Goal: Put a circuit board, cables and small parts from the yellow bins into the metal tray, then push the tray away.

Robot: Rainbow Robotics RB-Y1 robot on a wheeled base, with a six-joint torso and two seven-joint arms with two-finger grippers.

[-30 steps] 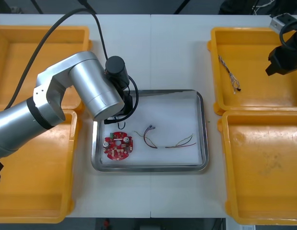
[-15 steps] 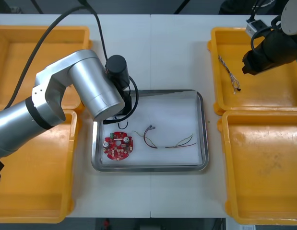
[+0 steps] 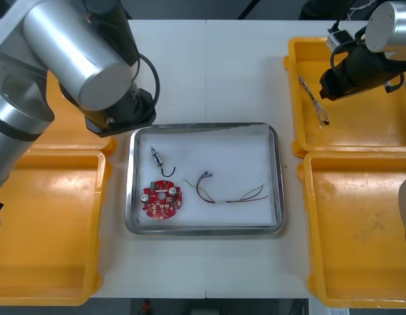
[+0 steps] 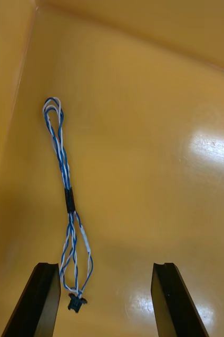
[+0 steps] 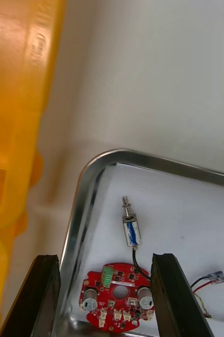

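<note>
So since a moment ago, the left arm [image 3: 78, 52] has pulled up and off the far left corner of the metal tray [image 3: 279, 177]. That uncovers a small metal part [image 3: 155, 157] with a black lead that it was hiding. The right arm [image 3: 386, 26] has come in from the edge and now hangs over the far right bin [image 3: 366, 118].

From the front, the tray sits mid-surface [image 3: 216, 72] between the yellow bins, white inside. The small metal part lies near its far left corner and the round red circuit board [image 3: 162, 201] is just nearer than it. A short dark cable [image 3: 204, 187] is beside the board, and a red and yellow cable [image 3: 252, 195] runs toward the tray's right side. A twisted blue and white cable [image 3: 313, 98] lies in the far right bin along its left wall, right by the right arm's black end. The near right bin [image 3: 360, 223] and near left bin [image 3: 45, 223] look bare.

In the right wrist view, the right claw [image 4: 105, 266] is spread apart with nothing in it, above the bin floor. The blue and white cable's black plug end sits just inside one finger and its looped end stretches away.

In the left wrist view, the left claw [image 5: 104, 258] is also apart and holding nothing. It hovers over the tray's corner, with the circuit board and small metal part showing between the fingers.
</note>
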